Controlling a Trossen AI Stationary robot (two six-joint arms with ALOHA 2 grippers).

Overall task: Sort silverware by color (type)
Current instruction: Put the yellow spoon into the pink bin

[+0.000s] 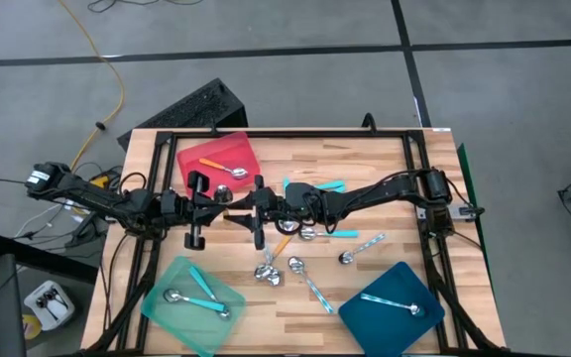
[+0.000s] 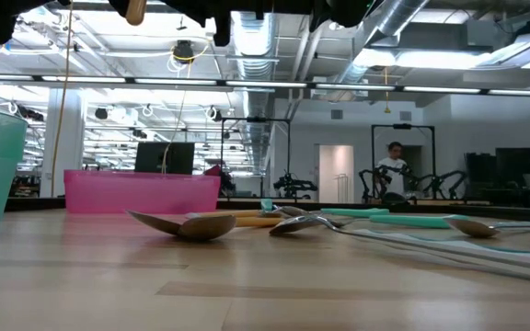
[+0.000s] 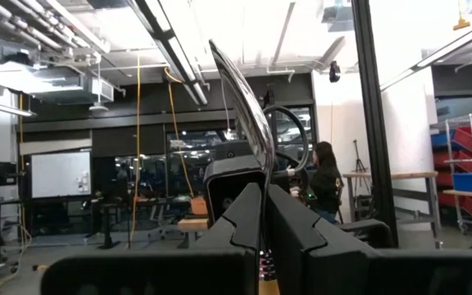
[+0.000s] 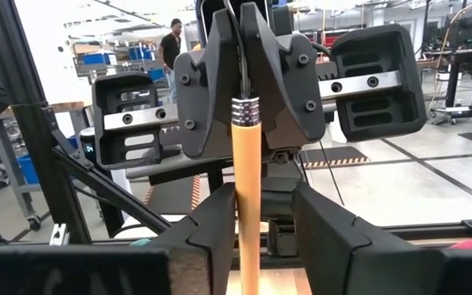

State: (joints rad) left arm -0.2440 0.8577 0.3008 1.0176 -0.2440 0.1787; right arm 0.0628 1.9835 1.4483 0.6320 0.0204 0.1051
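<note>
Above the table's middle, my left gripper [image 1: 262,211] is shut on an orange-handled spoon [image 4: 247,164]. The spoon stands nearly upright, with its shiny bowl [image 3: 244,98] above the fingers. My right gripper [image 4: 256,205] faces it from the table's right and is open. Its fingers stand on either side of the hanging orange handle; a gap shows at one finger, and the other is close beside the handle. In the low view only the handle's end [image 2: 136,11] shows, high above the tabletop. My left gripper [image 4: 244,74] pinches the spoon's thin metal neck [image 4: 242,82] between its two fingers, just above the silver collar of the handle. The fingers come from the table's left, tipped slightly upward, and lie across the spoon. The spoon is lifted clear, bowl up and handle hanging down.
A red tray [image 1: 198,151] at the far left holds an orange spoon. A mint tray [image 1: 167,288] at the near left holds turquoise spoons. A dark-blue tray [image 1: 365,319] at the near right holds a pale-blue spoon. Several loose spoons [image 1: 305,278] lie under and beside the grippers.
</note>
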